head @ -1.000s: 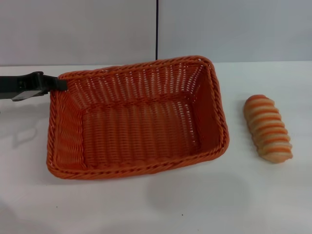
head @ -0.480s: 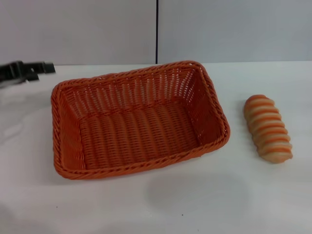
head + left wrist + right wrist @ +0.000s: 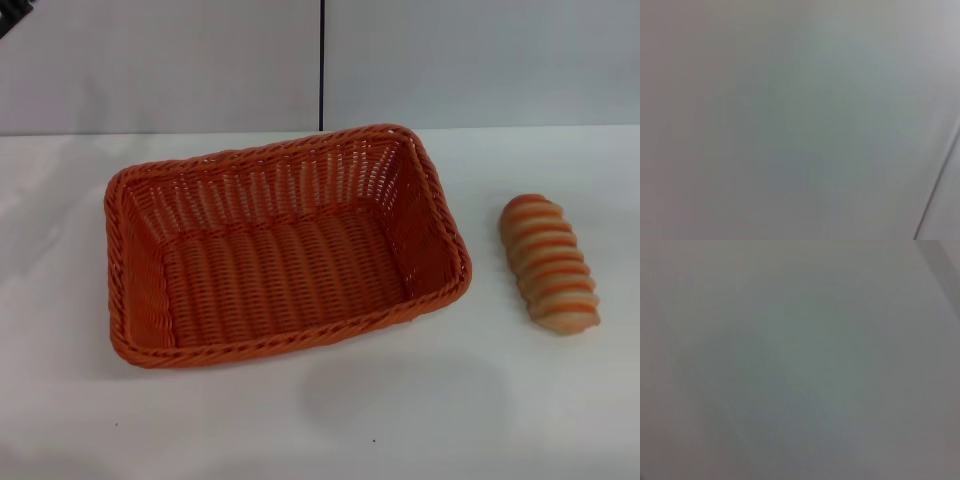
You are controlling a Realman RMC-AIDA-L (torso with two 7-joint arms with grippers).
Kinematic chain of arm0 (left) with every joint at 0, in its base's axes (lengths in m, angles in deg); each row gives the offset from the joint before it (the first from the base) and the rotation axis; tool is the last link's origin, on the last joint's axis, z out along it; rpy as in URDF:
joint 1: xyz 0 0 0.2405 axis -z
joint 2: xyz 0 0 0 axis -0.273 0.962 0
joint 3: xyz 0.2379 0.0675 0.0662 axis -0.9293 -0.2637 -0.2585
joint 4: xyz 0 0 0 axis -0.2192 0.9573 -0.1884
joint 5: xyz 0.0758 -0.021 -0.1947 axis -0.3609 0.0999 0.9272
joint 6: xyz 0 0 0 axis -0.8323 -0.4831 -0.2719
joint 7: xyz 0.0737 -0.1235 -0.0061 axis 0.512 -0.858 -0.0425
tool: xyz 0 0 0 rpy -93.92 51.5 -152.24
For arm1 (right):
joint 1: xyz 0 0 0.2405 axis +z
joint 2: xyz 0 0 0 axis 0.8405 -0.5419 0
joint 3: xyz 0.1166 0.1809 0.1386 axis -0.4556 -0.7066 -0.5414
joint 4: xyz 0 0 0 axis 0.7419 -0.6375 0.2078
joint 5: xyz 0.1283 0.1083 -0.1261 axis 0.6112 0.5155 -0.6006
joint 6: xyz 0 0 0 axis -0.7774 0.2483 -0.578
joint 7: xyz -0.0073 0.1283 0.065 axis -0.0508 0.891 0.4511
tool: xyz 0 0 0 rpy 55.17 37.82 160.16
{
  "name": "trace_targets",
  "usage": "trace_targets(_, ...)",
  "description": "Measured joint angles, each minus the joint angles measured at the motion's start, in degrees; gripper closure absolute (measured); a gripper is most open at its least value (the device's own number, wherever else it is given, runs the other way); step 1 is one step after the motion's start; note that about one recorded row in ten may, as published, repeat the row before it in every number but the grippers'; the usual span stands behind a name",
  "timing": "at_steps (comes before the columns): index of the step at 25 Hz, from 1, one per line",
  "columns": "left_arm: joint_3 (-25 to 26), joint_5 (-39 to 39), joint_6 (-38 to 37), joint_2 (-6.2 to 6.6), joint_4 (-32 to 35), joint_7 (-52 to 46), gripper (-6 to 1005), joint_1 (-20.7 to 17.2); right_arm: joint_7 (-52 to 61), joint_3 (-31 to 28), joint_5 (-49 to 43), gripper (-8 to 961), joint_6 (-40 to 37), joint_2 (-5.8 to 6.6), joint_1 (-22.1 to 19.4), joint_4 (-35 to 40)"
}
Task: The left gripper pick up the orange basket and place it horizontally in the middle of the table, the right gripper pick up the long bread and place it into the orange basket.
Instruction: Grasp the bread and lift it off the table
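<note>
Left gripper (image 3: 12,10): only a dark sliver shows in the head view's top-left corner, high over the table's far left and well apart from everything; can't tell how its fingers stand. Both wrist views show only flat grey surface, each crossed by one faint line near a corner.

Orange basket (image 3: 285,245): rectangular, woven wicker-style, braided rim, sloping ribbed walls, flat woven floor. Sits upright on the table (image 3: 320,420), long axis roughly across the view, slightly skewed with the right end farther back. Open top, nothing inside.

Long bread (image 3: 550,263): oblong loaf, ridged with orange-brown and cream stripes across it, lying on the table to the right of the basket, near but not touching, long axis running front to back.

Table is plain white, a few tiny dark specks near the front. Bare tabletop shows in front of the basket, to its left, and around the bread
</note>
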Motion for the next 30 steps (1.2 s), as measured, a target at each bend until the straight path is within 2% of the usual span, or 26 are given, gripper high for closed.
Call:
trace_targets(3,0.0,5.7,-3.4,-0.11,-6.3,12.7,303,0.1,6.6,0.2,-12.0,233,-9.4,1.77,5.3,6.3)
trace_targets(6,0.2,10.0,-7.0,-0.17,-12.5,24.0,304,0.5,7.9,3.0,-21.1,233,-16.0,3.05,10.5,6.8)
trace_targets(9,0.4,11.9,-9.5,-0.22,-16.4,33.0,306,0.6,8.0,8.7,-25.4,233,-16.9,2.96,12.5,6.4)
trace_targets(14,0.6,13.2,-13.6,-0.29,-20.6,43.1,308,0.2,8.7,16.7,-27.8,233,-14.2,1.52,12.6,6.3)
trace_targets(22,0.0,13.1,-13.8,-0.37,-21.4,44.8,314,0.0,8.5,20.3,-34.7,234,-3.0,-1.69,13.4,1.6)
trace_targets(30,-0.9,13.1,-14.0,-0.25,-22.6,45.0,320,0.4,7.5,21.7,-35.0,234,8.5,-3.43,13.7,-4.6)
